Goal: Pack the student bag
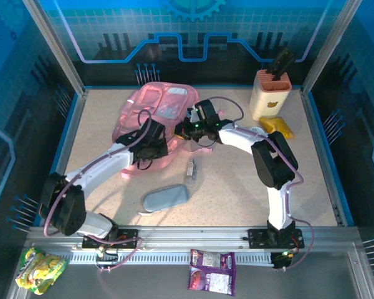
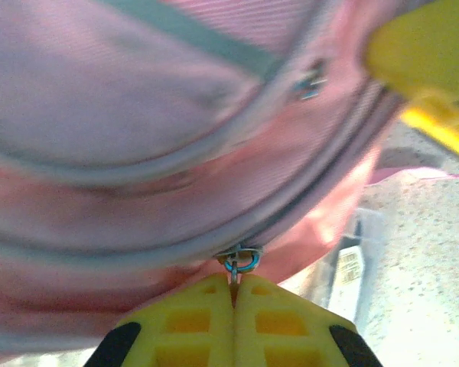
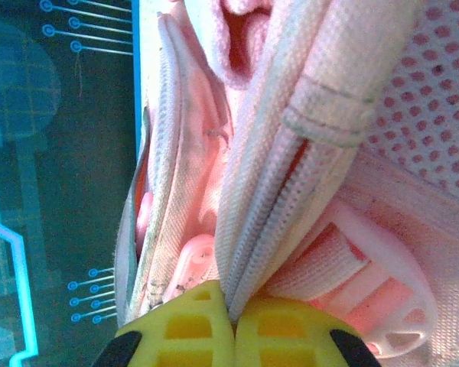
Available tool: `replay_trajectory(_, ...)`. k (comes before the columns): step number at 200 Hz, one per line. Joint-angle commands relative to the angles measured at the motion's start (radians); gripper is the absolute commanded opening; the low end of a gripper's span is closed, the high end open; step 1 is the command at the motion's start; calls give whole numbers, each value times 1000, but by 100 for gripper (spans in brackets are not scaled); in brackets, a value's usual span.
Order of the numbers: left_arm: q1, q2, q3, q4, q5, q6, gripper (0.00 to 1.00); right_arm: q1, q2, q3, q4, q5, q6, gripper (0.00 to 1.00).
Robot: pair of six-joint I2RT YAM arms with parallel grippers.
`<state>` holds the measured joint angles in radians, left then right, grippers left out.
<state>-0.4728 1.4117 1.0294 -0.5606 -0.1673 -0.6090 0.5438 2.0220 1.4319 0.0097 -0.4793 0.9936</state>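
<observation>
Student bag (image 1: 151, 103) lay on the bench (image 1: 237, 187); left pincer (image 2: 234, 289) was clamped on its zip ring (image 2: 242, 262), right pincer (image 3: 234, 310) pinched a zip's fabric edge.

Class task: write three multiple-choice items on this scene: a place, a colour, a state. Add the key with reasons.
1. The student bag is: A blue; B green; C pink.
2. The grey-blue pencil case lies: A inside the bag; B on the table, between bag and arm bases; C in a gripper.
3. The right gripper is: A shut on the bag; B open above the table; C holding the pencil case.
Key: C, its fabric is pink; B, it lies flat on bare table; A, it pinches the bag's zip edge.
</observation>
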Motion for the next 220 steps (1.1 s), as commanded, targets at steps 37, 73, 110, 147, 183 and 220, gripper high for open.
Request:
replay_trajectory(37, 157, -172, -98, -213, 5, 114, 0, -122, 76, 266, -210, 12, -262, 0)
replay_trajectory(73, 116, -125, -89, -81, 191, 80, 0, -119, 212, 469, -309, -27, -264, 14)
replay_trajectory(110, 17, -42, -33, 52, 171, 9, 0, -111, 171, 469, -393, -14, -299, 47)
replay_trajectory(147, -20, 35, 30, 89, 152, -5, 0, -107, -52, 138, -292, -10, -239, 61)
replay_trajectory(183, -27, 72, 50, 98, 159, -17, 0, -64, -106, -46, -125, -82, -88, 62)
replay_trajectory(220, -52, 81, 72, 98, 155, -23, 0, 6, -98, -85, -18, -36, 10, 55)
